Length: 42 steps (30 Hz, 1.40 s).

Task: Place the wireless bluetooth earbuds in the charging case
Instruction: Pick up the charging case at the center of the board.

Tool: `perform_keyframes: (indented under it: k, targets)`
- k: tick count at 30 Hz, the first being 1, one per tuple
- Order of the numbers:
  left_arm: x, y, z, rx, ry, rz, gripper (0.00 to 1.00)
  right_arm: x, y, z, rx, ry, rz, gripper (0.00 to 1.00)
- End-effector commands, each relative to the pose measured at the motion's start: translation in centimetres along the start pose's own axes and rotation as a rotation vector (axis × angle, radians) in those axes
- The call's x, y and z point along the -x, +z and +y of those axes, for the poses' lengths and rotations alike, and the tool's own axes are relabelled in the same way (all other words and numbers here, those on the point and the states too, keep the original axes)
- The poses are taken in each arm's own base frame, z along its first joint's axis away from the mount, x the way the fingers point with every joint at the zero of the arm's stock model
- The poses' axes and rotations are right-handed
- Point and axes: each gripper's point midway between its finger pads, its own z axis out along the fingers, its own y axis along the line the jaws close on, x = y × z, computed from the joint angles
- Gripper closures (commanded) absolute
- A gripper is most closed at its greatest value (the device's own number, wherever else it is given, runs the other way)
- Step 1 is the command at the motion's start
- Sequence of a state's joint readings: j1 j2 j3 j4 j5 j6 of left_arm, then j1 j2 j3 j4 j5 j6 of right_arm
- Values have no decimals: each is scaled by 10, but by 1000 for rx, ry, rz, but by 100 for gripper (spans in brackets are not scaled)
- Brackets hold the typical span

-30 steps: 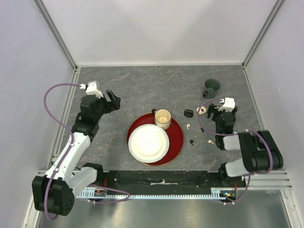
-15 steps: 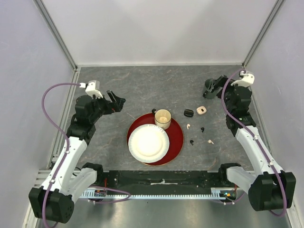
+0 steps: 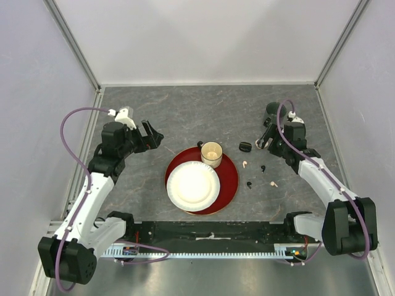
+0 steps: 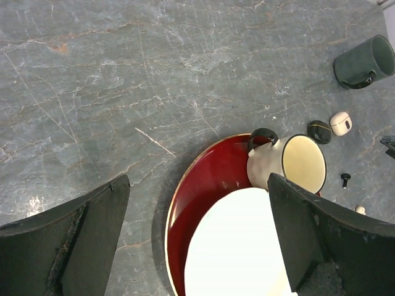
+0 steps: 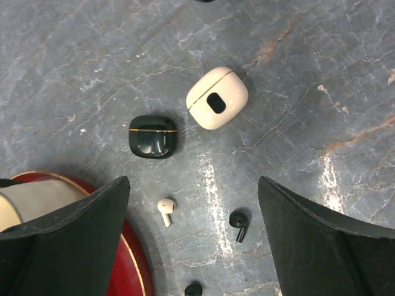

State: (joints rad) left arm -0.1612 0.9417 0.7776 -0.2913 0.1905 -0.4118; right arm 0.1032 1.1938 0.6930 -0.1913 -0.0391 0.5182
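In the right wrist view a white charging case (image 5: 217, 97) and a black charging case (image 5: 153, 135) lie shut on the grey table. Below them lie a white earbud (image 5: 165, 209) and two black earbuds (image 5: 239, 223), (image 5: 194, 288). My right gripper (image 5: 194, 246) hovers open above these buds, with nothing between its fingers. From above, the right gripper (image 3: 265, 140) covers the white case, beside the black case (image 3: 245, 147); a second white earbud (image 3: 273, 183) lies nearer the front. My left gripper (image 3: 154, 135) hangs open left of the tray, holding nothing.
A red tray (image 3: 229, 179) holds a white paper plate (image 3: 192, 185) and a cream mug with a dark handle. A dark green mug (image 3: 275, 111) stands at the back right. Walls close in three sides.
My right arm swung from beside the cases out to the back right near the mug, then back to hover over the cases. My left gripper shifted slightly rightward.
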Motion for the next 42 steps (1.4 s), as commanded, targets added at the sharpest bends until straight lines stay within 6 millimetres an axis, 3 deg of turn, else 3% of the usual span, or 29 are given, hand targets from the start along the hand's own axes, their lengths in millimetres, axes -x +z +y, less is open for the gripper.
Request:
perform_keyframes:
  k: [1,6,11,16,20,32,37,42]
  targets:
    - [6,-9,-2,3,10,-29,0,3,10,-1,-77,20,-35,9]
    - [3,-10,-3,-8,4,-31,0,2,26,-5,-128,2,-25,7]
    - [4,-13,-4,-13,11,-35,0,9,31,-26,-262,95,-83,2]
    - [8,-18,1,20,11,-63,0,24,36,-23,-298,212,-131,2]
    - [12,-22,2,32,11,-88,0,42,33,-25,-368,297,-175,2]
    - [13,-22,10,67,-31,-134,0,53,19,-35,-469,390,-206,2]
    - [11,-19,9,57,-33,-122,0,46,31,-36,-493,411,-166,5]
    - [9,-18,10,59,-34,-122,0,34,48,-24,-465,436,-91,8]
